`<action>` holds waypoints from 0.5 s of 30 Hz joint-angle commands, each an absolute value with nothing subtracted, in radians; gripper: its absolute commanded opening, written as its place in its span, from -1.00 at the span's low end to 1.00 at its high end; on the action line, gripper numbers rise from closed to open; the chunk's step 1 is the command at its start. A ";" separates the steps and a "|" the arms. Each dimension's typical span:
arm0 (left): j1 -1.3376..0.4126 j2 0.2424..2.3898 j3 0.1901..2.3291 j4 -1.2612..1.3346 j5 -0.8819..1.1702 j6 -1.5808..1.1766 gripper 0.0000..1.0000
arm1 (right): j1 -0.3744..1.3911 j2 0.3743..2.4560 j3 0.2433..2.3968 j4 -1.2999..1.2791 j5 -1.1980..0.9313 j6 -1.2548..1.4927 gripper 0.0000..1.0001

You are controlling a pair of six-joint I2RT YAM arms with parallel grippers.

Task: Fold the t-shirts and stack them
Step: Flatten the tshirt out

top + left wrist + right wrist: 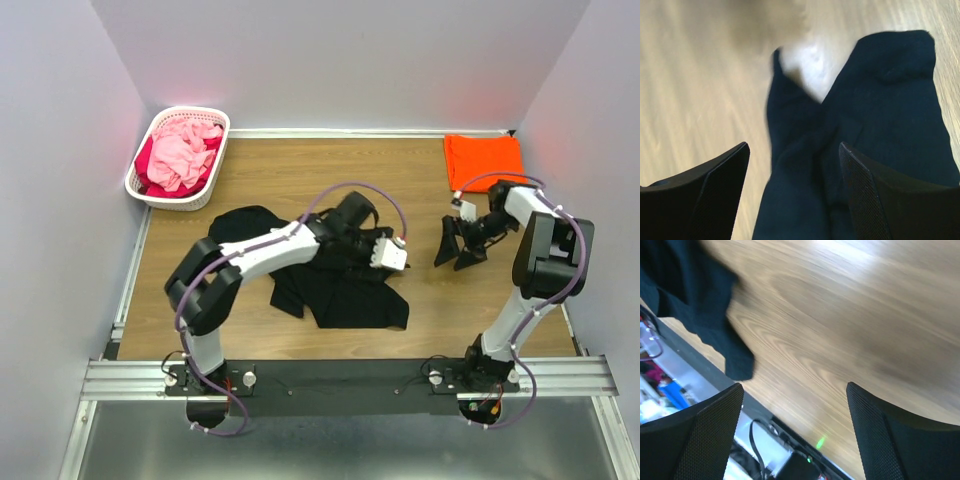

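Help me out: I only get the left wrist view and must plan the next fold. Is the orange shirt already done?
Observer: The orange t-shirt lies folded flat at the far right corner of the table.
Operator: And the black one as a whole?
Observer: The black t-shirt lies crumpled in the middle, beneath the left arm.
Operator: Where is the right pincer?
Observer: The right pincer hangs open over bare wood, right of the black shirt, holding nothing.

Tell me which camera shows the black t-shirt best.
Top external: it shows nearly all of the black t-shirt and its crumpled spread. The left wrist view shows only a close, blurred portion; the right wrist view catches just one edge at its upper left.
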State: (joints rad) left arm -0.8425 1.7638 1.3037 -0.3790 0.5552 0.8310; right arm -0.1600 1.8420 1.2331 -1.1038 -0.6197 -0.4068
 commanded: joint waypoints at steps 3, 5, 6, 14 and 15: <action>-0.928 1.882 1.364 -0.348 0.376 0.956 0.63 | -0.225 1.905 1.249 -1.279 -0.637 -0.543 0.79; -0.934 1.928 1.391 -0.365 0.331 0.966 0.62 | -0.225 1.916 1.232 -1.279 -0.638 -0.549 0.79; -0.934 1.939 1.403 -0.376 0.319 0.974 0.51 | -0.225 1.919 1.227 -1.278 -0.637 -0.551 0.79; -0.858 1.971 1.506 -0.530 0.281 1.009 -0.95 | -0.216 1.942 1.224 -1.262 -0.658 -0.552 0.78; -0.823 1.965 1.515 -0.540 0.284 1.003 -1.00 | -0.215 1.948 1.230 -1.262 -0.660 -0.552 0.78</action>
State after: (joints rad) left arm -0.8913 1.9808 1.4586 -0.4595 0.3058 0.9882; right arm -0.2234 1.9259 1.2240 -1.2369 -0.6239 -0.5289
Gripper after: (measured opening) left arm 0.037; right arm 0.891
